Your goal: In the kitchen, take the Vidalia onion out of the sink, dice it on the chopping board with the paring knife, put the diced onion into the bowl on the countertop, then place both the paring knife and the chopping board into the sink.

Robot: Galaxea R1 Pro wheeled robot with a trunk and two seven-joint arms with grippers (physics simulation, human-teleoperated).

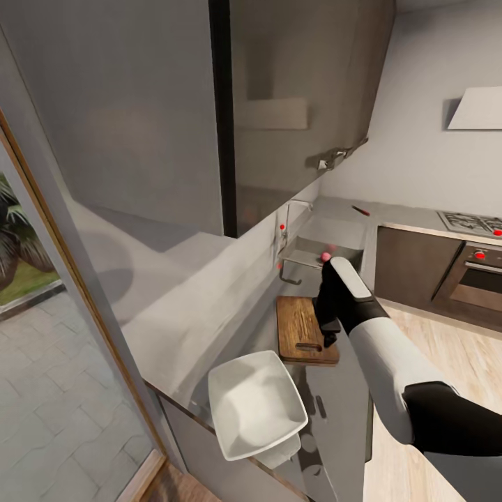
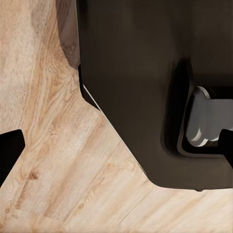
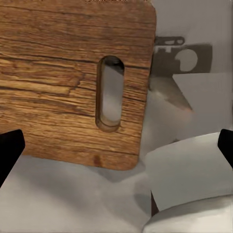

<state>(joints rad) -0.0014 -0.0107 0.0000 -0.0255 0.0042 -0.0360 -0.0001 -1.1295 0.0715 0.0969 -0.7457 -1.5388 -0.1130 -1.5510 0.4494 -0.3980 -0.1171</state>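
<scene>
The brown wooden chopping board lies on the grey countertop, between the sink and the white bowl. My right gripper hovers over the board's handle end, open and holding nothing. In the right wrist view my right gripper looks down on the chopping board, its slot hole and the bowl's rim. A small pinkish round thing sits in the sink; whether it is the onion is unclear. A slim reddish paring knife lies on the counter beyond the sink. My left gripper is open over the floor.
Grey wall cabinets hang low over the countertop. The chrome tap with its red dot stands at the sink's left. A gas hob and oven are at the right. A glass door is at the left. My dark base stands on the wooden floor.
</scene>
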